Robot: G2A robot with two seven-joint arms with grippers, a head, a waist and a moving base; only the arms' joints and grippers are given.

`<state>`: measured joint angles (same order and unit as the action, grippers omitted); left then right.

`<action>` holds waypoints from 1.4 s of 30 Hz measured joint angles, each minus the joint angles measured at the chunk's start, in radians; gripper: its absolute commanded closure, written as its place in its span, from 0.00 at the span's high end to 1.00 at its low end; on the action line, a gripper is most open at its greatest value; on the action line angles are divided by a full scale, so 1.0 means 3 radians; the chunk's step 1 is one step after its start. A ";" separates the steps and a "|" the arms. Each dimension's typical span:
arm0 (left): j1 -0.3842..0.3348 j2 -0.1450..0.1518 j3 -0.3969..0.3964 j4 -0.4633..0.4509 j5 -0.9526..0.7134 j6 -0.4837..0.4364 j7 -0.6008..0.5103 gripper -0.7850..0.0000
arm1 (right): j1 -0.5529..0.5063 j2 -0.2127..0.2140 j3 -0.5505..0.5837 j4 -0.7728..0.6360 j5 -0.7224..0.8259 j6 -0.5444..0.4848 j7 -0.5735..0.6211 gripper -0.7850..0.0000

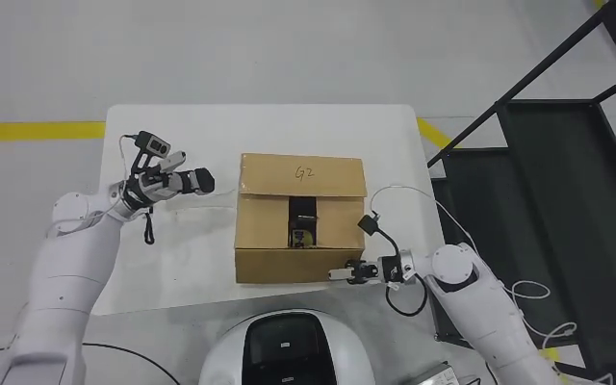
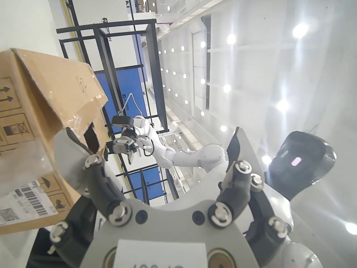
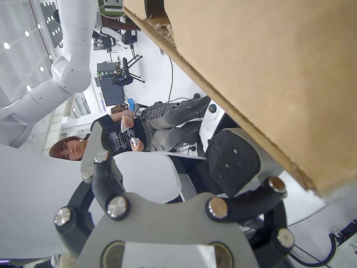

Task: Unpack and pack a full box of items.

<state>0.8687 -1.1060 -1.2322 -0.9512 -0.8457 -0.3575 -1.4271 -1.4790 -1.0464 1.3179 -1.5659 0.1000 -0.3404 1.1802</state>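
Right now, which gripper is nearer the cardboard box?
Right. The right gripper is at the cardboard box's front edge; the left gripper is off its side, clearly apart.

You have 1 box (image 1: pixel 301 217) on the tabletop (image 1: pixel 173 130), about the middle of it. The box's top flaps lie folded in, leaving a gap in the middle, and through that gap you can see 1 item (image 1: pixel 302 231) inside. Your left hand (image 1: pixel 183 175) is over the tabletop to the left of the box, level with its far half and apart from it. Your right hand (image 1: pixel 339 273) is at the box's near right corner, just beside the front wall; you cannot tell whether it touches. A metal stair (image 1: pixel 539 164) stands on the floor to the right of the tabletop.
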 measured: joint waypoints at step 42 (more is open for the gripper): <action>-0.0453 -0.0328 0.0652 0.0607 -0.0072 0.0124 -0.0225 1.00 | -0.0255 0.0184 0.0621 -0.0146 0.0777 -0.0120 0.0091 1.00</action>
<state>0.7328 -1.2044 -1.0365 -0.7692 -0.8674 -0.3203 -1.4947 -1.5555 -0.9913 1.5042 -1.6097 0.3331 -0.3763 1.2076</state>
